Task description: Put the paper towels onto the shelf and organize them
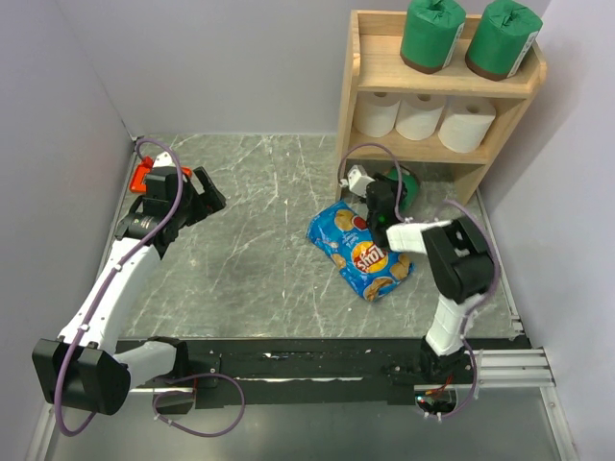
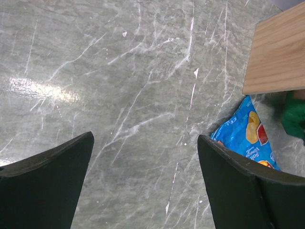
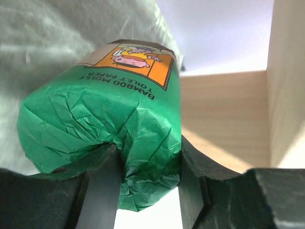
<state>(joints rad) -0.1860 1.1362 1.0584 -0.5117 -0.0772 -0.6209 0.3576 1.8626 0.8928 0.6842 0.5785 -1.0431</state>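
The wooden shelf (image 1: 380, 67) stands at the back right. Two green-wrapped rolls (image 1: 432, 34) (image 1: 502, 40) stand on its top tier. Three white rolls (image 1: 378, 113) (image 1: 420, 117) (image 1: 466, 123) stand on its lower tier. My right gripper (image 1: 382, 200) is shut on the third green-wrapped roll (image 1: 407, 182), low in front of the shelf's left foot. In the right wrist view its fingers (image 3: 102, 186) pinch the crumpled end of this roll (image 3: 100, 112), with shelf wood (image 3: 224, 109) behind. My left gripper (image 1: 207, 200) is open and empty at the far left, above bare table (image 2: 143, 95).
A blue chip bag (image 1: 358, 250) lies on the table beside my right arm, and shows in the left wrist view (image 2: 245, 133). A red tool (image 1: 142, 173) lies behind my left wrist near the left wall. The shelf's side panel (image 2: 279, 52) shows in the left wrist view.
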